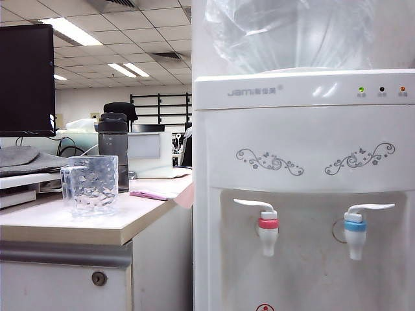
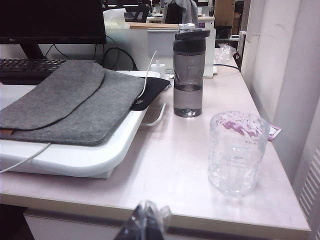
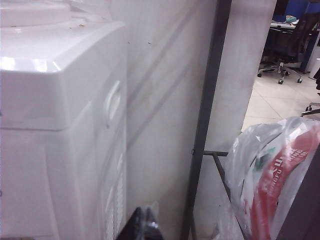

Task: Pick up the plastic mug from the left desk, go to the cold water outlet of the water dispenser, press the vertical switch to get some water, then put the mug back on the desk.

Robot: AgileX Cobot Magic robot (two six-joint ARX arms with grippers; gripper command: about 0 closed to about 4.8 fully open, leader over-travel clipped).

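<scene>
Bright, even light from ceiling panels [image 1: 71, 30]; glare on water dispenser [image 1: 305, 91] top; grippers blurred, wrist views soft.

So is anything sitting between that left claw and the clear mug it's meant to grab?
Nothing visible. In the left wrist view the left gripper, shut, hangs at the near edge of the desk, and only bare desktop lies between it and the mug. The grey bottle stands behind the mug, and the white tray lies off to one side.
</scene>
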